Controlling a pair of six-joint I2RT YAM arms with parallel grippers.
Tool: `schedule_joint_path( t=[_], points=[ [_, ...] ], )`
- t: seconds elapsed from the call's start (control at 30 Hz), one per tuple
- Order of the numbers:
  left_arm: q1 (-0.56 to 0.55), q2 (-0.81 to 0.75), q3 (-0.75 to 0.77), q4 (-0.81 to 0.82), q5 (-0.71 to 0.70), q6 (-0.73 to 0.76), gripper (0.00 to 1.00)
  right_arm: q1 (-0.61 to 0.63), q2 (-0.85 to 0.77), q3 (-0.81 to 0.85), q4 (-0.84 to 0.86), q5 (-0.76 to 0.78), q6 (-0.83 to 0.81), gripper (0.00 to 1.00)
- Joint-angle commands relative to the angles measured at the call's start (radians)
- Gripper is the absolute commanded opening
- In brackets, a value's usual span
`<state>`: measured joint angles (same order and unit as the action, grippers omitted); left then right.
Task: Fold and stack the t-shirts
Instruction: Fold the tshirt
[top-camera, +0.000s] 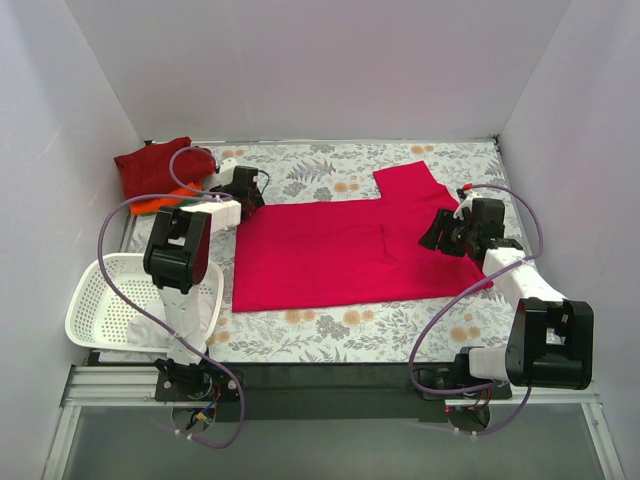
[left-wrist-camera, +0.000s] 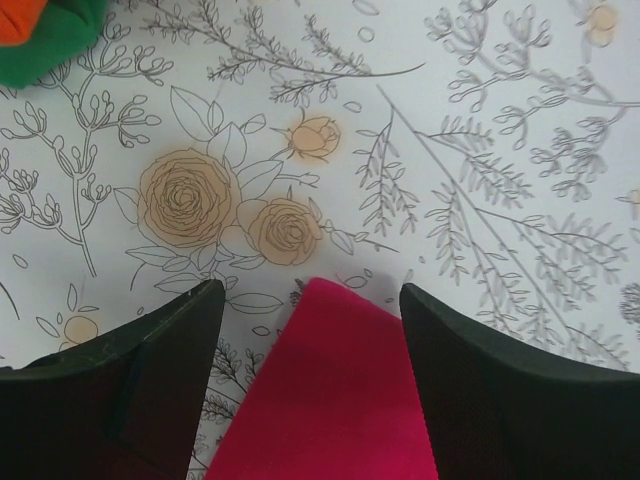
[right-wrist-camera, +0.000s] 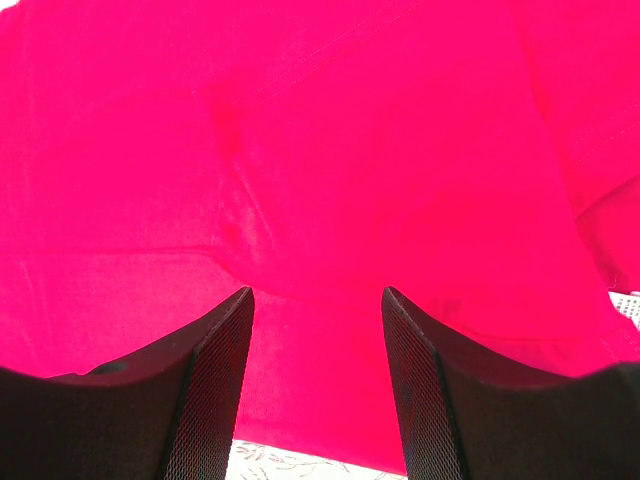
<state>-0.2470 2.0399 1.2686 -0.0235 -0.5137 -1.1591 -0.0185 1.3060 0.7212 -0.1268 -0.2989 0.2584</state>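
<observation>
A bright pinkish-red t-shirt (top-camera: 340, 255) lies spread flat on the flowered table, one sleeve (top-camera: 410, 185) pointing to the far side. My left gripper (top-camera: 250, 200) is open at the shirt's far left corner. In the left wrist view that corner (left-wrist-camera: 335, 390) lies between the spread fingers of the left gripper (left-wrist-camera: 310, 290), unclamped. My right gripper (top-camera: 438, 235) is open over the shirt's right part. The right wrist view shows the shirt (right-wrist-camera: 320, 150) filling the frame beyond the right gripper (right-wrist-camera: 316, 292). A dark red shirt (top-camera: 150, 165) and an orange one (top-camera: 150, 204) lie piled at the far left.
A white lattice basket (top-camera: 100, 300) stands at the near left beside the left arm's base. Green cloth (left-wrist-camera: 50, 45) and orange cloth (left-wrist-camera: 18, 15) show at the top left of the left wrist view. White walls enclose the table on three sides.
</observation>
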Motion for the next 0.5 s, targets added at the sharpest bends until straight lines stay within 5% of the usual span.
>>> schedule_joint_path(
  t=[0.0, 0.47],
  points=[
    [0.009, 0.009, 0.032, -0.001, 0.007, 0.018, 0.65, -0.005, -0.024, -0.014, 0.026, -0.014, -0.011, 0.49],
    [0.011, 0.000, 0.011, -0.001, 0.020, 0.018, 0.28, -0.005, -0.043, -0.023, 0.026, -0.011, -0.015, 0.49]
  ],
)
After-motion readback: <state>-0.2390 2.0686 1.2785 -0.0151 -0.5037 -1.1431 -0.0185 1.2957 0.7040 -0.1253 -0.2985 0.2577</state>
